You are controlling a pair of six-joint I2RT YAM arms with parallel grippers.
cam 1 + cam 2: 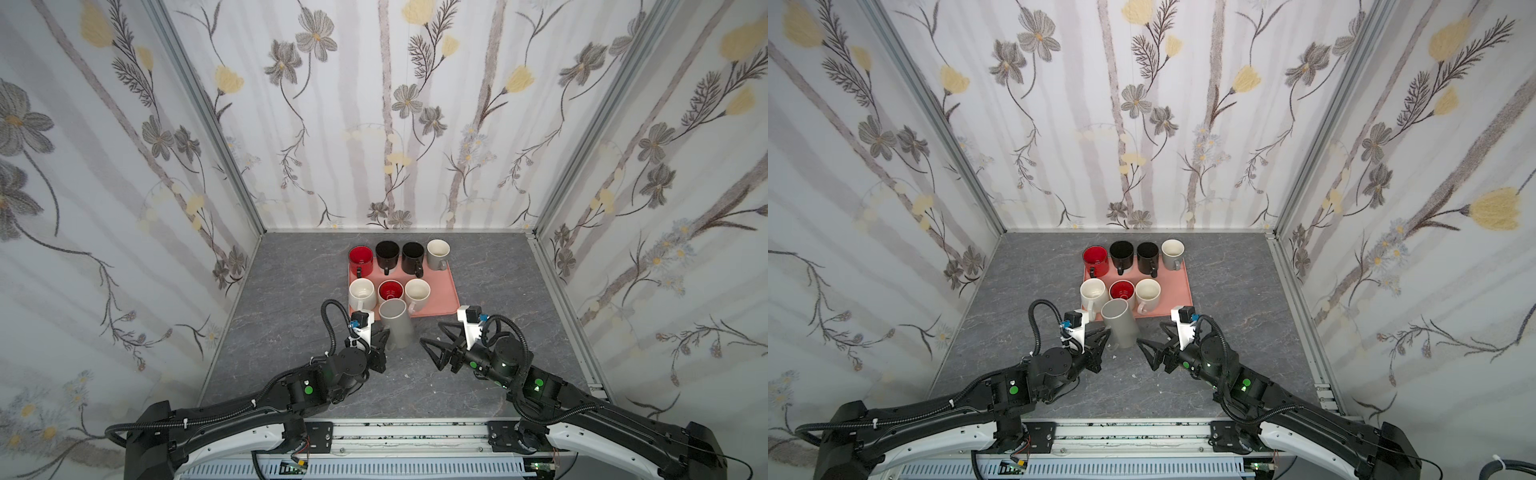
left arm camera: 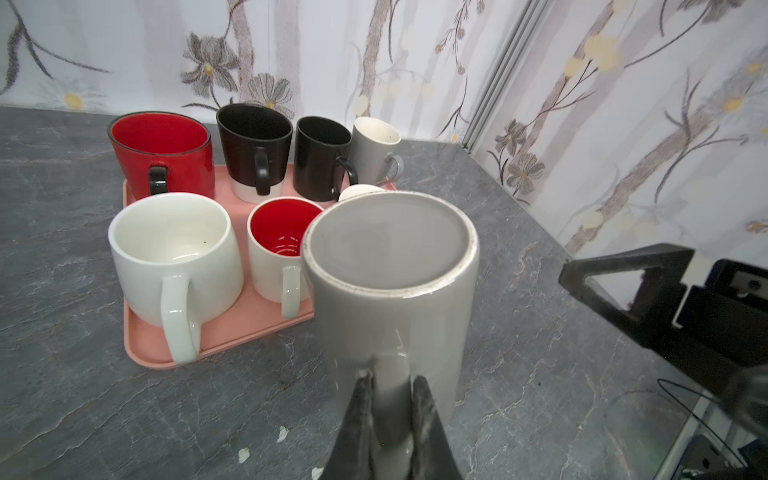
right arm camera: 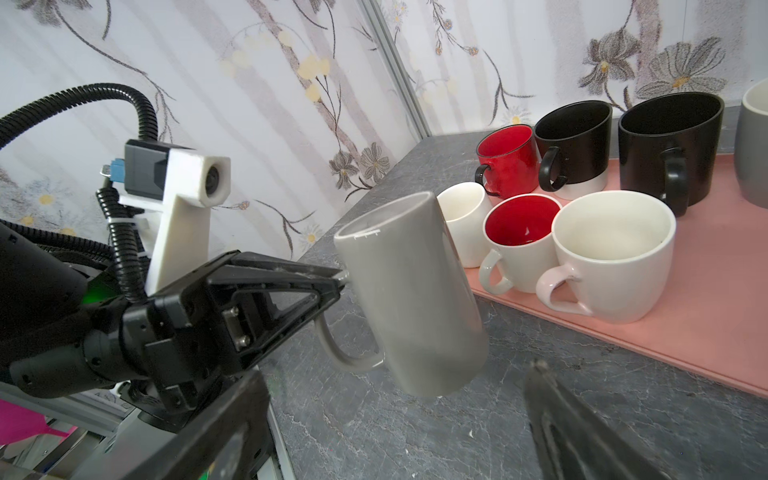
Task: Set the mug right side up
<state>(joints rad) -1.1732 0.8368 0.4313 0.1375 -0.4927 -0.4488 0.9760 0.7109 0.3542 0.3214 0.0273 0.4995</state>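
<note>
The left gripper (image 3: 343, 276) pinches tight on the handle (image 3: 336, 353) of the grey mug (image 1: 397, 328), which hangs base-up and tilted just off the pink tray's (image 1: 440, 291) near edge; the right gripper (image 1: 430, 331) gapes empty by the tray's near corner; turned on so thin a pinch, the mug may slip, or swing into the cream mug (image 1: 417, 294) on the tray

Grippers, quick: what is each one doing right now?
Left gripper: closed on the handle of the upside-down gray mug.
Right gripper: open, holding nothing.
</note>
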